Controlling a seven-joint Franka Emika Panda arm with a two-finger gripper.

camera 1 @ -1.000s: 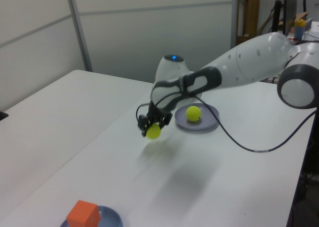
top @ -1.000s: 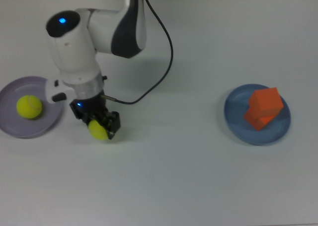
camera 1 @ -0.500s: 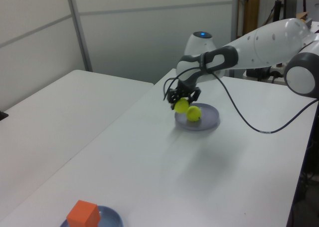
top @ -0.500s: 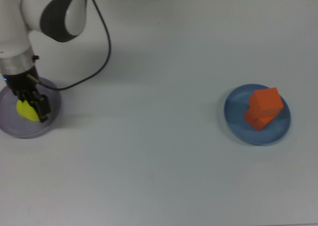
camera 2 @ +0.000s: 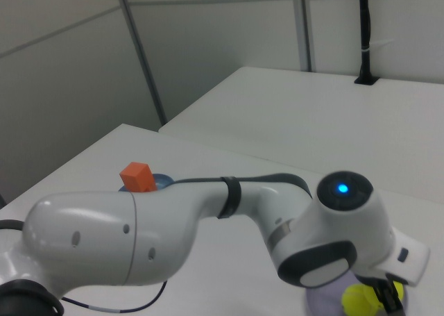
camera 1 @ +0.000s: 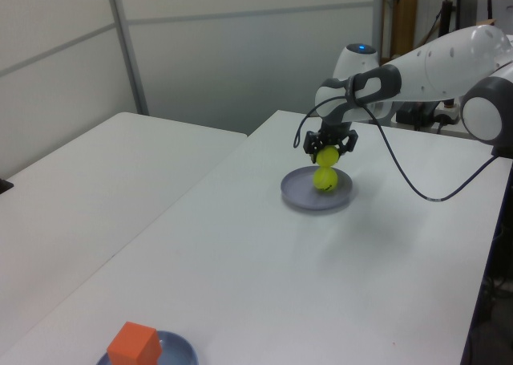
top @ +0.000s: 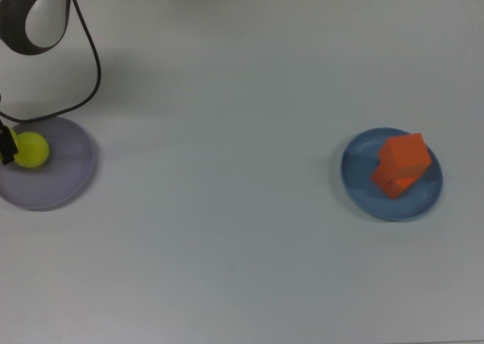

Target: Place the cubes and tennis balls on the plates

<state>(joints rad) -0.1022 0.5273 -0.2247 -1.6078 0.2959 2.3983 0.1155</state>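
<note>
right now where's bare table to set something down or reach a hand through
The wide table stretch between the lavender plate and the blue plate is bare. It is crowded at the lavender plate, where the hand holds a tennis ball above another, and on the blue plate's stacked cubes.

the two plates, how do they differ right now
The lavender plate is pale; the blue plate is darker. The lavender plate holds a tennis ball, with the gripper holding a second ball above it; the blue plate holds two stacked orange cubes. Both are round, rimmed and look alike in size.

White table [top: 242, 268], grey partition walls [camera 1: 240, 52]
</note>
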